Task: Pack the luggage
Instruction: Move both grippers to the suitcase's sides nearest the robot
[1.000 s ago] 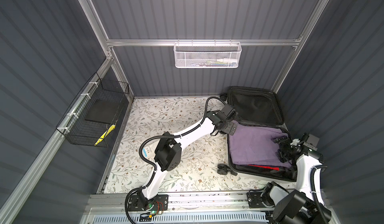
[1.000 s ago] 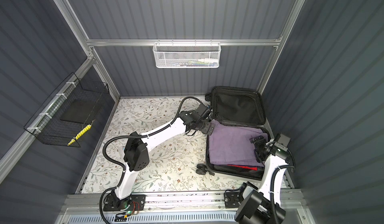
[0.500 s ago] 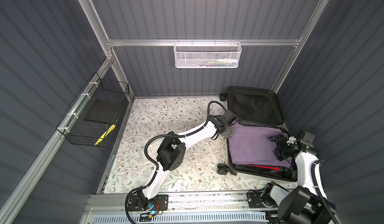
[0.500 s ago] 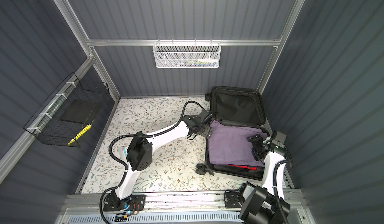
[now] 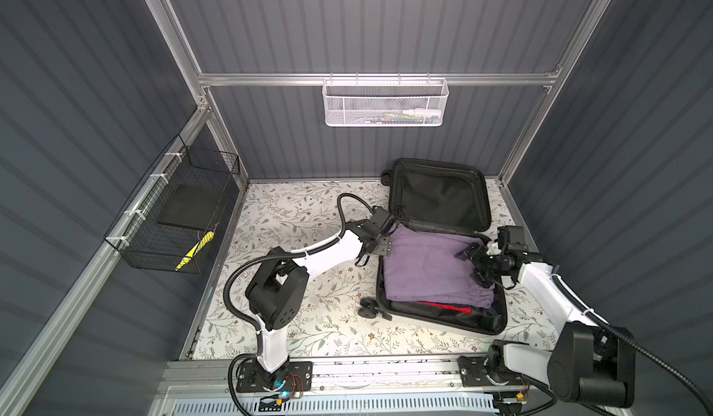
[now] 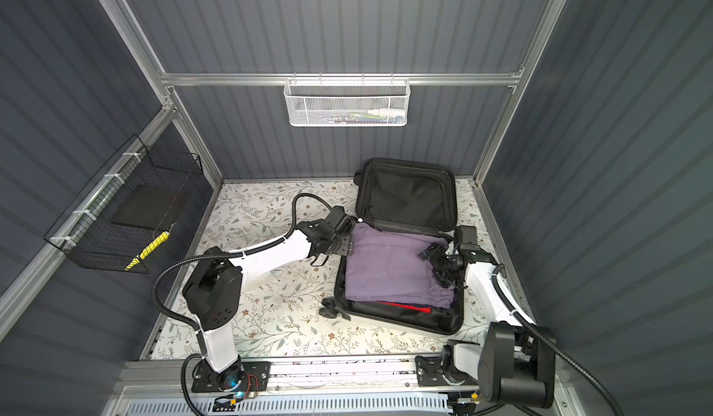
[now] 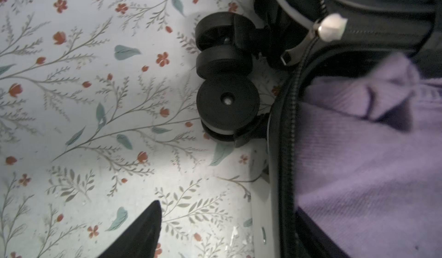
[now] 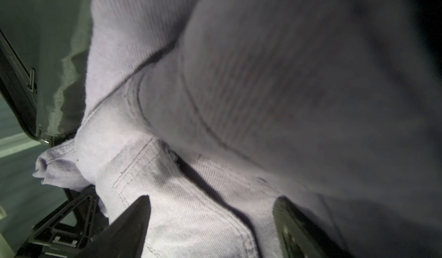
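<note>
The luggage (image 5: 443,323) (image 6: 405,327) lies open at the right of the floor in both top views, its black-lined lid (image 5: 440,198) propped against the back wall. A folded purple garment (image 5: 428,267) (image 6: 389,267) fills the lower shell over a red item (image 5: 447,307). My left gripper (image 5: 382,244) (image 6: 344,246) is at the shell's left rim near the hinge. Its wrist view shows one finger (image 7: 143,232) over the floor beside the zipper edge (image 7: 287,149) and black wheels (image 7: 227,101). My right gripper (image 5: 473,265) (image 8: 215,221) hangs open over the garment's right side, cloth between its fingers.
A white mesh basket (image 5: 384,105) hangs on the back wall. A black wire basket (image 5: 173,221) with a yellow item (image 5: 193,252) hangs on the left wall. The floral floor (image 5: 308,221) spreads left of the luggage. The right wall stands close behind the right arm.
My left gripper has moved left together with the luggage, staying at the shell's left rim, its jaws narrowing somewhat. My right gripper has moved left with the luggage too, still over the garment's right side.
</note>
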Robot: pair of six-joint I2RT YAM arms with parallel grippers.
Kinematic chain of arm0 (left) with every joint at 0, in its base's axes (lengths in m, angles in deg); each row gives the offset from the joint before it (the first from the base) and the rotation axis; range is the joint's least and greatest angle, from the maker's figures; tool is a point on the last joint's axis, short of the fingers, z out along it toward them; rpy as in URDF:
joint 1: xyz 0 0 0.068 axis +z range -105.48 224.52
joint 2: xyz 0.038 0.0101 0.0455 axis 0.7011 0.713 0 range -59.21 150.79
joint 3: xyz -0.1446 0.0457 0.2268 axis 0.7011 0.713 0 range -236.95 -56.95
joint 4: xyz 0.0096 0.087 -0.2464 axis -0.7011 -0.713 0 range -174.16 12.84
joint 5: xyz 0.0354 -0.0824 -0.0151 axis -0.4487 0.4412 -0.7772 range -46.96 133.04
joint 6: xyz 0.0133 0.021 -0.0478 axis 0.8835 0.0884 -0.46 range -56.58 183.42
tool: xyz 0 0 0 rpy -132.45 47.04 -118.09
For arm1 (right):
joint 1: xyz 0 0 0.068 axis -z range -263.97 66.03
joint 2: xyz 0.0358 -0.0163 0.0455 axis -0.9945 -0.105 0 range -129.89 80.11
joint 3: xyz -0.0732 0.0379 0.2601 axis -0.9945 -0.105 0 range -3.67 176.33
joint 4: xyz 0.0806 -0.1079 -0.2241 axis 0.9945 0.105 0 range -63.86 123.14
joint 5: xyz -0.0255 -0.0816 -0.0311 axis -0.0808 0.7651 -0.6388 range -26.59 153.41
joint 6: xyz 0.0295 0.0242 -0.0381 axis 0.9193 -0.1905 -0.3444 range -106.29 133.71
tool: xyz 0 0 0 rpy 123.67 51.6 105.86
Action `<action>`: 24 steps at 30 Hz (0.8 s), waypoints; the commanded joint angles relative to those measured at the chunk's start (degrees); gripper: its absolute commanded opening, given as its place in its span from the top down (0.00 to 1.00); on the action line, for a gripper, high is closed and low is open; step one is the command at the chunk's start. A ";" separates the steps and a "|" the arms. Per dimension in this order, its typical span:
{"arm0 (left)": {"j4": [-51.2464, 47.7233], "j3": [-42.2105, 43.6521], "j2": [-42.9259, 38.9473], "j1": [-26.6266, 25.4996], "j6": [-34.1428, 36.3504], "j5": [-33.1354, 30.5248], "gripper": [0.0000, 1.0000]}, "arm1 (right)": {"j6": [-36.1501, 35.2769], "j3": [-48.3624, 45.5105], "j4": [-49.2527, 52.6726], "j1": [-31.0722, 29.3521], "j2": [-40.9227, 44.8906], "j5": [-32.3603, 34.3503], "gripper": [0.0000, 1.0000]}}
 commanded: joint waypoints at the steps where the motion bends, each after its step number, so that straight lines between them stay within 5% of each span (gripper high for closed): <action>1: -4.65 5.07 -3.08 2.29 -1.99 -4.60 0.21 | 2.41 2.58 -1.92 -4.00 -3.69 7.07 0.16; 13: -2.76 16.65 -13.35 12.63 -3.84 -3.01 0.24 | 2.45 17.60 0.09 -17.23 -16.01 9.18 0.16; 24: -3.26 10.91 -15.81 13.55 -0.66 3.38 0.03 | -0.59 18.08 8.01 -18.10 -3.78 15.77 0.16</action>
